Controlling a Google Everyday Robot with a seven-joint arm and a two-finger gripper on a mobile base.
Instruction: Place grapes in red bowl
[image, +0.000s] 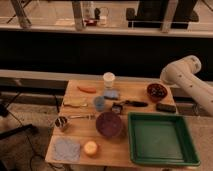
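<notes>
1. The grapes (158, 89) sit as a dark cluster inside the red bowl (156, 92), near the surface's (100, 137) far right corner.
2. Beside the bowl lie a dark flat object (165, 107) and the green tray (159, 138).
3. The claw is out of view; only the white arm (189, 80) shows at right, so its state cannot be told.
4. Risk: the arm's elbow passing near could nudge the bowl off the edge.

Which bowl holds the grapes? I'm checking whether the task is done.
The red bowl at the table's far right holds the grapes. The larger purple bowl near the middle is empty. The gripper is out of view.
</notes>
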